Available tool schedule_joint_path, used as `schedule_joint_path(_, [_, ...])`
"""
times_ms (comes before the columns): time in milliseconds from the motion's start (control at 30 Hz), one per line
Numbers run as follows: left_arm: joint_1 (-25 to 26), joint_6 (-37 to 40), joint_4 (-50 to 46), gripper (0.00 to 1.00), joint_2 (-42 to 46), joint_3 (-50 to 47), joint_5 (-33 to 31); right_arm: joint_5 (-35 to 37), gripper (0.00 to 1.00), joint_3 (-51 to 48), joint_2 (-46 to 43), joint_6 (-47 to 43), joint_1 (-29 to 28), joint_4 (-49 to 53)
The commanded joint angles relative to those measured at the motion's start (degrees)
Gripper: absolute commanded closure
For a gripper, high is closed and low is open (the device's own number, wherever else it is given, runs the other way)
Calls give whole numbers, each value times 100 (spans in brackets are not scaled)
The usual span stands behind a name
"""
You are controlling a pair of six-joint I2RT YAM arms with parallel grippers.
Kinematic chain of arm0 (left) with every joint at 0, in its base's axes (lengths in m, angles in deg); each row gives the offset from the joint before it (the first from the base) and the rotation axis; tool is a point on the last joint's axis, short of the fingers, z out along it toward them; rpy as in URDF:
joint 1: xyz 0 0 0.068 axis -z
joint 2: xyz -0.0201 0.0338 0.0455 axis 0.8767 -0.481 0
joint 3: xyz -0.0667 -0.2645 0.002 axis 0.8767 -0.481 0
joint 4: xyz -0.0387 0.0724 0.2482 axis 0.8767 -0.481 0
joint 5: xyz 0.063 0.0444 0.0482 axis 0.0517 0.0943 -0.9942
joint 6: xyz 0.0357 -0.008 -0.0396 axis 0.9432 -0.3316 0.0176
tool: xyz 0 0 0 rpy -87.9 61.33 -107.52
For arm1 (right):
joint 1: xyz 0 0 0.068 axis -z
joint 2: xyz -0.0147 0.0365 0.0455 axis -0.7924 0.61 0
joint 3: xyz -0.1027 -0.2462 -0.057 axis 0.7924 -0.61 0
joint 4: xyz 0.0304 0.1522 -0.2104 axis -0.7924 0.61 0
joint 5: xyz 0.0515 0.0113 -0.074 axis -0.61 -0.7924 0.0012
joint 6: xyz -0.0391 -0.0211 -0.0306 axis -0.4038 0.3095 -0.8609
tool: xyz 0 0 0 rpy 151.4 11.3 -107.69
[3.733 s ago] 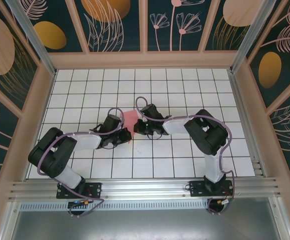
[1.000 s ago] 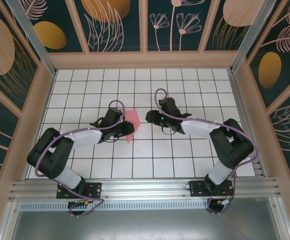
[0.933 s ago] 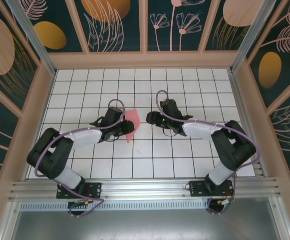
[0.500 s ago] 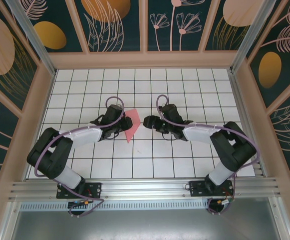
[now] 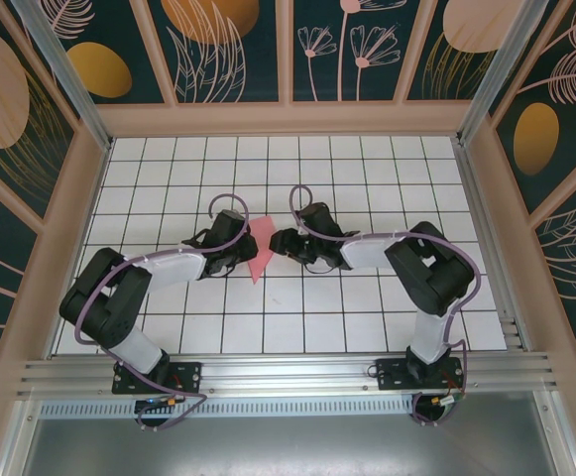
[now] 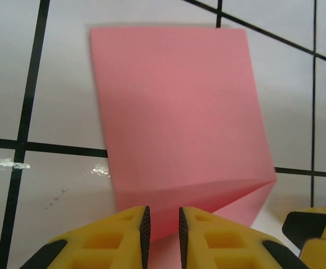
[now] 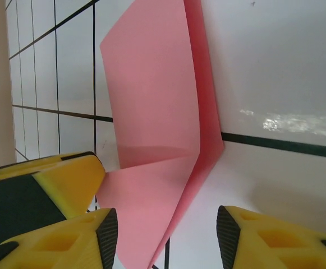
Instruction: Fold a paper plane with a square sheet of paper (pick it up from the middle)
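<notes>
Pink paper (image 5: 261, 253) is lying partly folded just off the middle of the tiled table (image 5: 367, 178), with its point aiming at 6 o'clock in the top view. One flap is lifting off the surface along a crease. Left claw (image 6: 163, 224) is sitting at the paper's 9 o'clock, narrowed to a thin slit over the near edge. Can't tell if it's really pinching the sheet or just hovering over it. Right claw (image 7: 165, 238) is coming in from 3 o'clock, released and wide. The paper's right edge is lying by its fingers and nothing is gripped. Likely step: pressing or taking the next fold. Risks, judging from this: if the left claw isn't actually clamping, the thin sheet is probably going to slide when the right one closes or pushes, skewing the crease. The raised flap could spring open. Two claws pulling opposite ways could crumple or tear the paper. A finger could also be catching the edge and dragging it off line.
</notes>
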Motion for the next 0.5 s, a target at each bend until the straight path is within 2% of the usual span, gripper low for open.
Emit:
schedule_joint_path(0, [-17,39,-87,77,-96,-58,-142,-152,49,222,177,6,-9,-168])
schedule_joint_path(267, [-26,34,-78,77,-157,-73,-133,-460,55,455,459,-165,-7,-176])
schedule_joint_path(467, [-35,43,-87,77,-175,-73,-142,-709,55,486,629,-207,0,-346])
